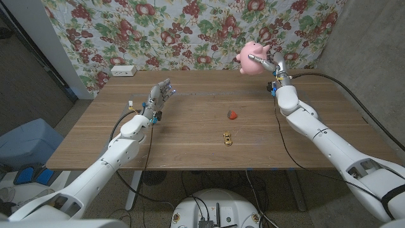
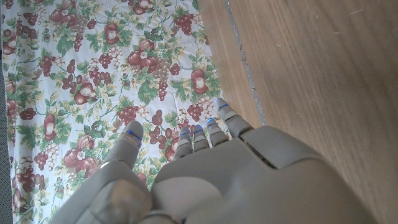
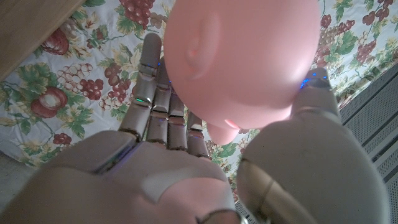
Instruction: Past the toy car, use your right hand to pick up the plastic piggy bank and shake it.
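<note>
Right hand (image 1: 267, 65) grips the piggy bank (image 1: 252, 57), lifted clear above the far right of the bench (image 1: 190, 139), past the toy car (image 1: 226, 139); fingers (image 3: 163, 106) wrap one flank, thumb the other; body looks hollow, light, smooth plastic, likely slippery, so hold across the round belly for shaking; left hand (image 1: 158, 98) empty, fingers apart, raised over the bench.

No legible text, labels, brands or numbers anywhere; any marking on the white box (image 1: 123, 71) at the table's far left edge is too small to read.
</note>
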You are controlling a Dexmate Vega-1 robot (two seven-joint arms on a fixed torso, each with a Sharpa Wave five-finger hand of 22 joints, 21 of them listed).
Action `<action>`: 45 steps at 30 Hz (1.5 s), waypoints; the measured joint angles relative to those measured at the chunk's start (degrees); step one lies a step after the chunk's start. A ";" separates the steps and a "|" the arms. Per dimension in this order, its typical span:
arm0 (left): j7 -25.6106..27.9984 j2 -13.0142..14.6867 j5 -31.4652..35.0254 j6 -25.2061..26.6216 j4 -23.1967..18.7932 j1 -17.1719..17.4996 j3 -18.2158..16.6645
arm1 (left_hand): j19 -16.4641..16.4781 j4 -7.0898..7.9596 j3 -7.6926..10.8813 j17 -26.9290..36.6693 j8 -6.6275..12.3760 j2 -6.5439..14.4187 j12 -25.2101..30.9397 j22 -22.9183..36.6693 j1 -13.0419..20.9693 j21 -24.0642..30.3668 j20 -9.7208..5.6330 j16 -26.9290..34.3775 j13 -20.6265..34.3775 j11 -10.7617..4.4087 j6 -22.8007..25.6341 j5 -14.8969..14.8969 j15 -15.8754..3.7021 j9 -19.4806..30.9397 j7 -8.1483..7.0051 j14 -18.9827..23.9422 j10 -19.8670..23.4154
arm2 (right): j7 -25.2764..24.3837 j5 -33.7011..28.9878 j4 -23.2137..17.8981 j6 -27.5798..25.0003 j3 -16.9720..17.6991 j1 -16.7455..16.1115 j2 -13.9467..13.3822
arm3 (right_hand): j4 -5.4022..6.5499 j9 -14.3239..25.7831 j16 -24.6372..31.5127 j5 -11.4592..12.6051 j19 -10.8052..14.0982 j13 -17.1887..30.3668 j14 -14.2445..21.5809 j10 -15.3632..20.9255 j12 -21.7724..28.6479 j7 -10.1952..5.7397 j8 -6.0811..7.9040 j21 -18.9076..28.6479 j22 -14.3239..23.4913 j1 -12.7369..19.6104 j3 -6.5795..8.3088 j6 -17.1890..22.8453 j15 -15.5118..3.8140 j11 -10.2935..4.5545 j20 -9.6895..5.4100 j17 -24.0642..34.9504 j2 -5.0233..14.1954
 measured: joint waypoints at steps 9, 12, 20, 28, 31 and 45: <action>-0.04 -0.12 0.00 -0.04 0.30 -0.26 0.05 | 0.00 0.00 0.00 0.00 0.00 0.00 0.00 0.00 0.00 0.00 0.00 0.00 0.00 0.00 0.00 0.00 0.00 0.00 0.00 0.00 0.00 | 3.76 0.70 -0.50 -1.02 -0.43 0.71 -1.44 | 0.00 0.00 0.27 0.00 0.00 0.00 0.00 0.01 0.00 0.00 -0.01 0.12 0.00 0.00 0.00 0.00 0.00 0.01 0.00 0.00 0.00; -0.05 -0.16 0.00 -0.05 0.38 -0.30 0.08 | 0.00 0.00 0.00 0.00 0.00 0.00 0.00 0.00 0.00 0.00 0.00 0.00 0.00 0.00 0.00 0.00 0.00 0.00 0.00 0.00 0.00 | 5.81 1.13 -0.91 -1.96 -0.76 1.12 -2.16 | 0.00 0.00 0.27 0.00 0.00 0.00 0.00 0.01 0.00 -0.01 -0.01 0.12 0.00 0.00 0.00 0.01 0.00 0.01 0.00 0.00 0.00; -0.06 -0.27 0.04 -0.05 0.57 -0.48 0.20 | 0.00 0.00 0.00 0.00 0.00 0.00 0.00 0.00 0.00 0.00 0.00 0.00 0.00 0.00 0.00 0.00 0.00 0.00 0.00 0.00 0.00 | 13.12 2.52 -1.99 -5.22 -2.04 2.82 -4.54 | 0.00 0.00 0.50 0.00 -0.31 0.00 0.00 0.21 0.00 0.08 -0.18 0.12 0.00 0.00 0.00 0.50 0.00 0.21 0.32 0.00 0.00; -0.05 -0.32 0.09 -0.04 0.64 -0.63 0.26 | 0.00 0.00 0.00 -0.04 0.00 0.00 0.00 0.00 0.00 0.00 0.00 0.00 0.00 0.00 0.00 0.00 0.00 0.00 0.00 0.00 0.00 | 20.34 3.80 -2.52 -8.35 -3.51 4.89 -6.41 | 0.00 0.00 0.68 0.00 -0.31 0.00 0.00 0.21 0.00 -0.03 -0.34 0.52 0.01 0.00 0.00 0.60 0.00 0.21 0.31 0.00 0.00; 0.00 -0.33 0.10 0.05 0.66 -0.67 0.29 | 0.00 0.00 0.00 -0.12 0.00 0.00 0.00 0.00 0.00 0.00 0.00 0.00 0.00 0.00 0.00 0.00 0.00 0.00 0.00 0.00 0.00 | 23.86 4.48 -2.47 -9.46 -4.24 6.07 -7.11 | 0.00 0.00 0.69 0.00 -0.31 0.00 0.00 0.21 0.00 -0.03 -0.29 0.63 0.00 0.00 0.00 0.60 0.00 0.21 0.31 0.00 0.00; 0.09 -0.49 0.21 0.27 0.97 -1.01 0.40 | 0.00 0.00 0.00 -0.10 0.00 0.00 0.00 0.00 0.00 0.00 0.00 0.00 0.00 0.00 0.00 0.00 0.00 0.00 0.00 0.00 0.00 | 32.76 5.87 -1.44 -13.04 -6.86 10.20 -8.78 | 0.00 0.00 0.70 0.00 -0.73 0.00 0.00 0.21 0.00 -0.03 -0.28 0.75 -0.29 0.00 0.00 0.60 0.00 0.21 0.73 0.00 0.00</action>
